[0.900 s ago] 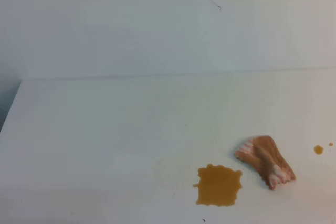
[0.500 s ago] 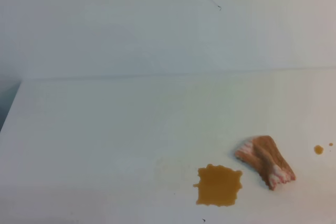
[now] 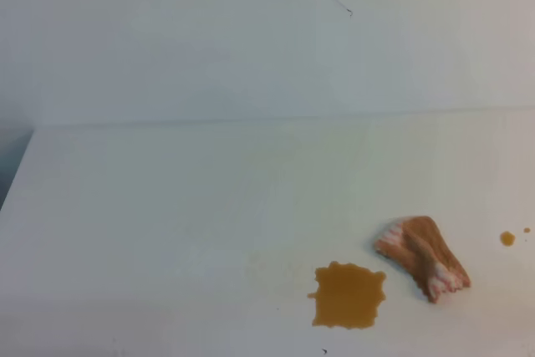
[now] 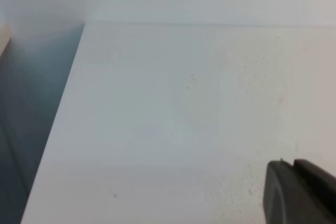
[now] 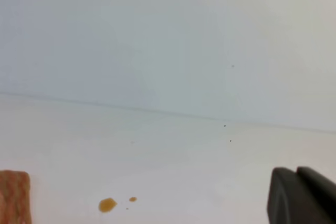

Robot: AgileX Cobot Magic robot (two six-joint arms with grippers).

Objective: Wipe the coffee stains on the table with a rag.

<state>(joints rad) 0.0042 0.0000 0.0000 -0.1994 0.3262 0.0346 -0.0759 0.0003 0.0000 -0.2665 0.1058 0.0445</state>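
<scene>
Grippers hang over a white table with one rag and three coffee stains.

Right gripper [image 5: 302, 195] shows as two dark fingers pressed together in the bottom right corner of its own view, holding nothing. Left gripper [image 4: 299, 192] looks the same in its view, two dark fingers side by side with only a thin line between them, closed on nothing, above bare table [image 3: 167, 206]. Neither one shows in the high view. Near the right gripper's view lie two small stains [image 5: 107, 204], one bigger dot and one tiny dot just beside it. One rag [image 3: 422, 257], orange-brown with pink and white at one end, lies between those dots [image 3: 507, 238] and the one big square puddle [image 3: 349, 294]. The rag is just beside the puddle, not touching it.
</scene>
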